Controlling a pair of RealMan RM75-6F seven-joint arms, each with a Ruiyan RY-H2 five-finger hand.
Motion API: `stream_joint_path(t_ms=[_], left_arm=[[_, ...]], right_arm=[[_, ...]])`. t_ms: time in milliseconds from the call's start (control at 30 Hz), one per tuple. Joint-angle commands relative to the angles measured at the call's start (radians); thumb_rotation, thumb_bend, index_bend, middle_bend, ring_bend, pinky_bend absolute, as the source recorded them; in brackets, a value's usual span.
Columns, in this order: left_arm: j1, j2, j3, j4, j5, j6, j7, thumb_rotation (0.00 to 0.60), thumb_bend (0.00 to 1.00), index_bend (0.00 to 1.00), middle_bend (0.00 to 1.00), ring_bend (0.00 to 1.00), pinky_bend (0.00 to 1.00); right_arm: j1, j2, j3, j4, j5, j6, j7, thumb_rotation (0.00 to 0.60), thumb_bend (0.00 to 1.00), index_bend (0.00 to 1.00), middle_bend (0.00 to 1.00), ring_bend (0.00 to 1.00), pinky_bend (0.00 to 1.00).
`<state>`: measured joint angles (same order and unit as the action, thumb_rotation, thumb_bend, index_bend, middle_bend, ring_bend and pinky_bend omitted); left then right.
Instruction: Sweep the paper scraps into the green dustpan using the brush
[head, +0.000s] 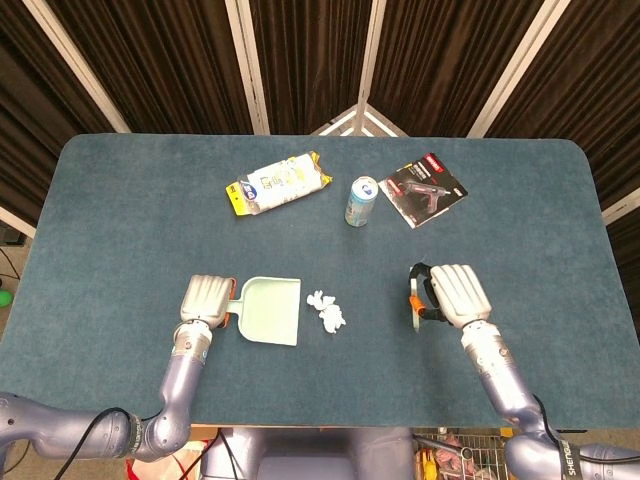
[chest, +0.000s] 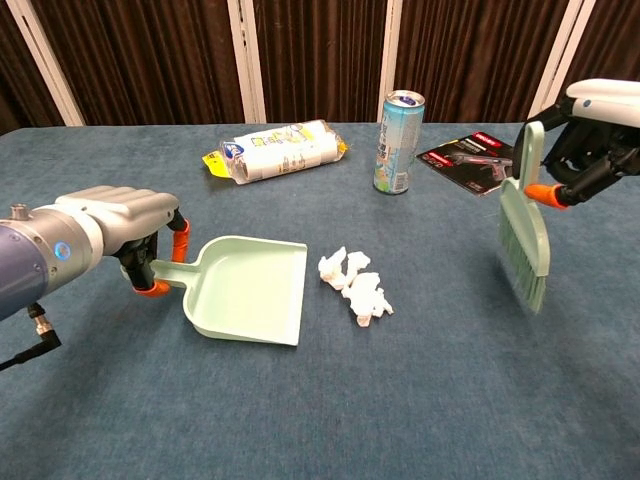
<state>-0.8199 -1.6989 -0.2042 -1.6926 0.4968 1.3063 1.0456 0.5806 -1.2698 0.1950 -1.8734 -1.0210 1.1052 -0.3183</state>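
I am holding both tools and setting up the first sweep; no scrap is in the pan yet.

Left hand (chest: 118, 218): at the left of the chest view, fingers curled around the handle of the green dustpan (chest: 250, 290). The pan is thin, smooth, pale green plastic, flat-bottomed with low side walls, and its open lip is facing the scraps, just beside them but not touching.

Right hand (chest: 598, 130): at the upper right of the chest view, gripping the brush (chest: 524, 238) by its flat pale green handle. The bristles are hanging downward above the cloth, well to the right of the scraps.

Paper scraps (chest: 356, 283): white, crumpled, light pieces clustered at the centre of the frame on the blue, felt-like table (head: 120, 200).

Next move, in my judgement: I am bringing the bristles down onto the cloth on the right side of the scraps, then drawing leftward into the pan while bracing it. Crumpled paper may snag on the napped surface.
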Motion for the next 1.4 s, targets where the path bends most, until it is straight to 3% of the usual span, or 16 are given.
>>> stream_joint_path(t_ms=[33, 433, 800, 1167, 1400], left_arm=[[-0.009, 0.005, -0.011, -0.017, -0.021, 0.011, 0.013, 0.600, 0.54, 0.65, 1.00, 1.00, 1.00], [-0.054, -0.019, -0.037, -0.006, -0.092, 0.009, 0.042, 0.600, 0.54, 0.65, 1.00, 1.00, 1.00], [-0.083, -0.049, -0.047, 0.041, -0.121, -0.019, 0.031, 0.600, 0.54, 0.65, 1.00, 1.00, 1.00], [-0.130, -0.109, -0.072, 0.070, -0.144, 0.000, 0.046, 0.600, 0.54, 0.64, 1.00, 1.00, 1.00], [-0.136, -0.127, -0.068, 0.072, -0.142, 0.015, 0.045, 0.600, 0.54, 0.65, 1.00, 1.00, 1.00]], right_arm=[[0.006, -0.017, -0.004, -0.009, 0.006, 0.006, -0.017, 0.600, 0.56, 0.81, 0.84, 0.90, 0.91], [0.051, -0.151, 0.001, -0.019, 0.081, 0.015, -0.089, 0.600, 0.57, 0.81, 0.84, 0.90, 0.91], [0.136, -0.261, 0.119, -0.086, 0.263, 0.023, -0.086, 0.600, 0.57, 0.82, 0.84, 0.90, 0.91], [0.168, -0.265, 0.158, -0.213, 0.403, 0.019, -0.043, 0.600, 0.57, 0.82, 0.84, 0.90, 0.91], [0.163, -0.202, 0.183, -0.290, 0.398, 0.027, -0.004, 0.600, 0.57, 0.82, 0.84, 0.90, 0.91]])
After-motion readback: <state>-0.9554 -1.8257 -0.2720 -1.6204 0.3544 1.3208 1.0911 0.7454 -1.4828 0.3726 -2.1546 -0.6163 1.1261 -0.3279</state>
